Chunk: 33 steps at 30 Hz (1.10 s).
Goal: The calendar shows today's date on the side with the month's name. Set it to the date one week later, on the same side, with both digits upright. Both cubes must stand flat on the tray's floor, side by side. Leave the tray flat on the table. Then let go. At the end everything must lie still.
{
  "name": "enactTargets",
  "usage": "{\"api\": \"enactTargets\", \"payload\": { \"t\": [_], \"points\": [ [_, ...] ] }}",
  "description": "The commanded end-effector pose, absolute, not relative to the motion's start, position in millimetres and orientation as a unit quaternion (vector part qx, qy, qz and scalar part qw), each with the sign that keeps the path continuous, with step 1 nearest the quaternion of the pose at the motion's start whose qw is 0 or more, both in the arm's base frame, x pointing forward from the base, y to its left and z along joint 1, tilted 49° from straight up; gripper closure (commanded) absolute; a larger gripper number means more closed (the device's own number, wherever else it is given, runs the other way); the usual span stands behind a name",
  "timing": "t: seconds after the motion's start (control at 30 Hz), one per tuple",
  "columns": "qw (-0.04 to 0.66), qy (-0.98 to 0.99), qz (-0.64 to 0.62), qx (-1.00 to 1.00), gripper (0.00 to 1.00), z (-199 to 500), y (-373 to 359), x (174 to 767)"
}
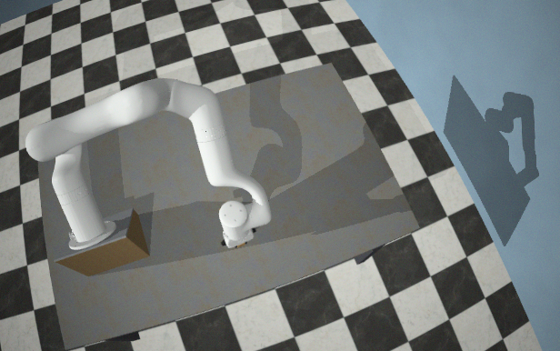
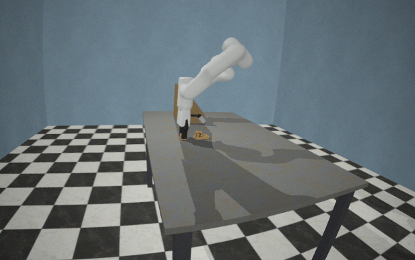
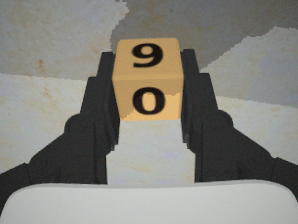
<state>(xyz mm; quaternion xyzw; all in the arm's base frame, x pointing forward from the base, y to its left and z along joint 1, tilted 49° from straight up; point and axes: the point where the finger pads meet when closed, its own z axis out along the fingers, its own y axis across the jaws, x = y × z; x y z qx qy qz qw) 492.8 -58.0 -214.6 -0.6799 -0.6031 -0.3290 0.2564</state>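
My gripper (image 3: 149, 70) (image 2: 183, 136) points down and is shut on a wooden cube (image 3: 148, 79). In the wrist view one black finger is against each side of it. A 9 shows on its top face and a 0 on the face below, both reading upright in that view. In the exterior view the held cube is low at the table top; any small gap under it cannot be told. The small wooden tray (image 2: 205, 137) stands on the table to the right of the gripper in that view. A cube with a 2 (image 2: 199, 135) is at the tray. The tray is hidden in the top view.
The grey table (image 1: 182, 291) (image 2: 269, 175) carries the arm's base (image 1: 86, 232). Brown panels (image 1: 106, 259) (image 2: 176, 101) stand around the base. A black bar with a pale block juts out near the wrist in the exterior view. The table's long edge runs near the gripper.
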Motion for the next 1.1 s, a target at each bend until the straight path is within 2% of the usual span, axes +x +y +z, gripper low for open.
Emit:
{"api": "enactTargets", "payload": {
  "t": [0.0,0.3,0.67,1.07],
  "points": [
    [0.256,-0.603,-0.329,-0.680,0.71,-214.2,-58.8,493.4],
    [0.256,-0.603,-0.329,-0.680,0.71,-209.8,-63.8,492.5],
    [0.256,-0.603,-0.329,-0.680,0.71,-162.5,-117.8,482.4],
    [0.256,-0.603,-0.329,-0.680,0.71,-148.9,-133.3,479.5]
  ]
}}
